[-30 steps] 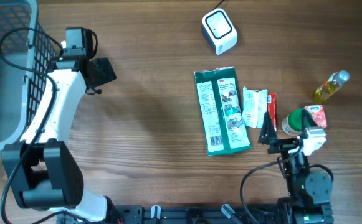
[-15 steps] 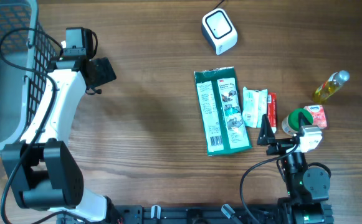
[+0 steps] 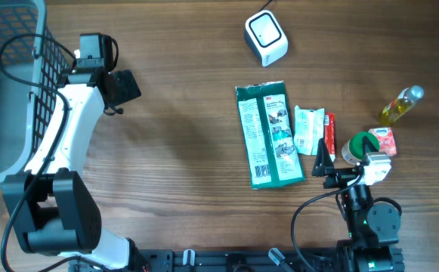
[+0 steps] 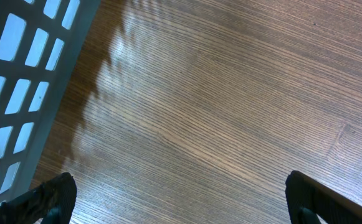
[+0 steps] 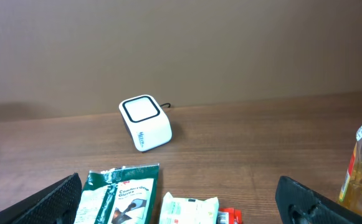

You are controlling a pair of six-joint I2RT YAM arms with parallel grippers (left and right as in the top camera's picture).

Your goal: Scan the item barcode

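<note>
R claw point(image 3: 347, 168) gapes wide w/ nothing in it, held well above the near bench point(image 3: 189, 151) edge, its cam looking out over the goods. Green packet point(image 3: 270, 134) lies flat just ahead-left of it. Small white sachet point(image 3: 308, 130) and red pack point(image 3: 329, 134) are right ahead, w/ the bottle point(image 3: 400, 104) ahead-right. Scanner point(image 3: 266, 36) sits well beyond, window up, so a code prob. gets turned down over it. Which item goes first: can't tell. L claw point(image 3: 119, 88) is also wide open and empty, parked beside the basket point(image 3: 7, 45), likely the drop-off.
</note>
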